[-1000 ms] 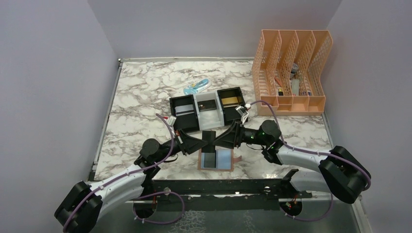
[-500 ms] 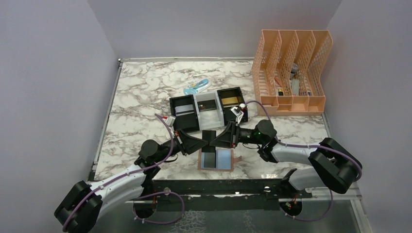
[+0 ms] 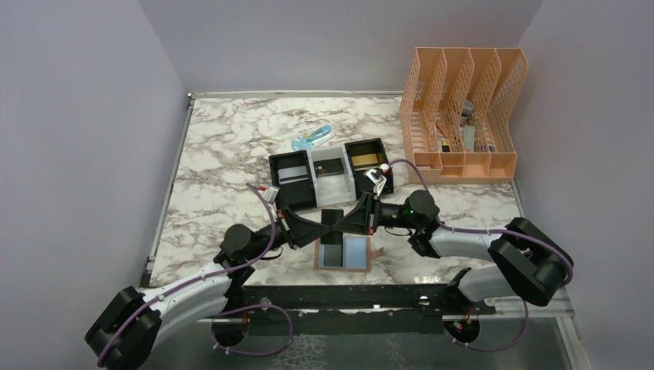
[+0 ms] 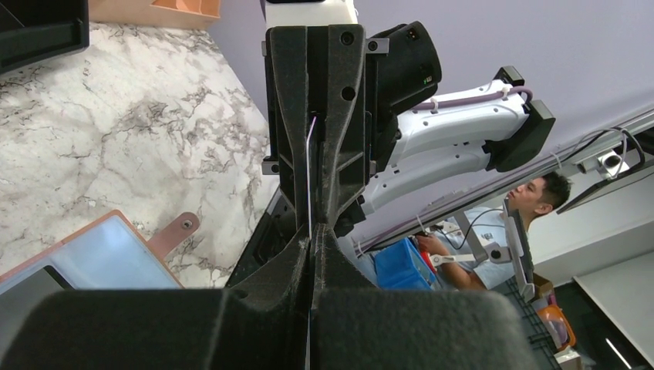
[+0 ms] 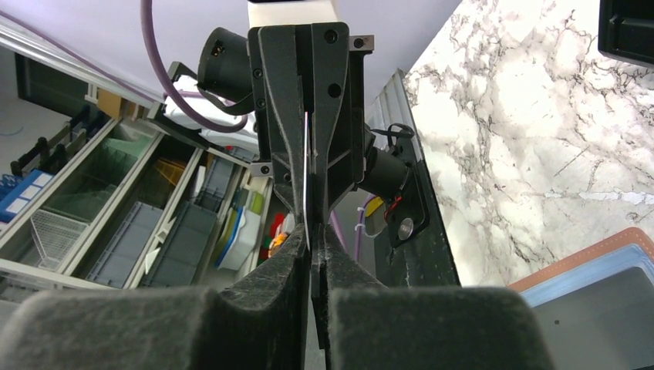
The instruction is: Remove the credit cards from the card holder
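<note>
– Credit cards (image 3: pixel 366 159), from above: how many are out?
– Three lie in the black-and-white three-compartment tray (image 3: pixel 313 179). A dark grey-black plastic credit card (image 3: pixel 332 215) is held up beside the open tan-brown leather card holder (image 3: pixel 356 253), left gripper (image 3: pixel 323 224) and right gripper (image 3: pixel 344 221) pinching opposite edges.
– Left wrist view?
– Jaws clamped on it.
– Right wrist?
– Likewise. One dark card looks left inside.

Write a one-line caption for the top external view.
Left gripper and right gripper pinch a dark card near the open card holder.
</note>
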{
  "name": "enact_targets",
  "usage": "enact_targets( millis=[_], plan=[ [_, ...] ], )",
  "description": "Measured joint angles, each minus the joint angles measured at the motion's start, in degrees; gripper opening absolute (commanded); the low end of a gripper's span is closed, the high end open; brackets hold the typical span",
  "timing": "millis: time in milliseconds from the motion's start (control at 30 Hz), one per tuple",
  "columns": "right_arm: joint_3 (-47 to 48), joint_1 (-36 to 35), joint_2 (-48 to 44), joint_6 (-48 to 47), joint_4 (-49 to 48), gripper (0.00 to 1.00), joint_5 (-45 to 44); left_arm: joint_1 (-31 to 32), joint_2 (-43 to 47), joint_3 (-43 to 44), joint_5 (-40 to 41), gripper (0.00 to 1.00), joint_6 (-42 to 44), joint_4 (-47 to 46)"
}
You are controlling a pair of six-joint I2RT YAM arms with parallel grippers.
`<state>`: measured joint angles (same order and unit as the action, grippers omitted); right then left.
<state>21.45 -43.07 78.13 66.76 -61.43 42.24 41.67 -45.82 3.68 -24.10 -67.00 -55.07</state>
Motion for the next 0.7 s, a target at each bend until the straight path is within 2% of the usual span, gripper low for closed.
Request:
enact_targets(
  millis=[233,267,367,467,600,633,700],
  plan=[
    [0.0,0.0,0.2,0.0,0.1,0.01,-0.1,0.1,0.9,-0.7,0.6,0.01,-0.4,-0.2],
    [0.0,-0.1,0.1,-0.1,0.2,0.01,-0.3,0.1,1.2,-0.9,0.9,0.07,-0.5,-0.2],
    [0.0,-0.6,-0.7,-1.2,2.1,0.01,-1.3,0.5,2.3,-1.9,1.9,0.38,-0.9,-0.2],
    [0.0,-0.6,-4.5,-4.1,7.3,0.01,-4.2,0.5,4.0,-2.8,2.9,0.63,-1.2,0.8],
    [0.0,-0.4,-8.3,-7.5,13.6,0.01,-7.6,0.5,6.1,-2.8,4.0,0.85,-1.2,4.7],
    [0.0,-0.4,-9.7,-8.8,15.7,0.01,-8.9,0.5,6.8,-2.8,4.2,0.94,-1.0,6.0],
    [0.0,-0.4,-12.1,-11.2,19.7,0.01,-11.5,0.5,8.2,-2.9,4.5,0.99,-0.6,9.0]
  ],
)
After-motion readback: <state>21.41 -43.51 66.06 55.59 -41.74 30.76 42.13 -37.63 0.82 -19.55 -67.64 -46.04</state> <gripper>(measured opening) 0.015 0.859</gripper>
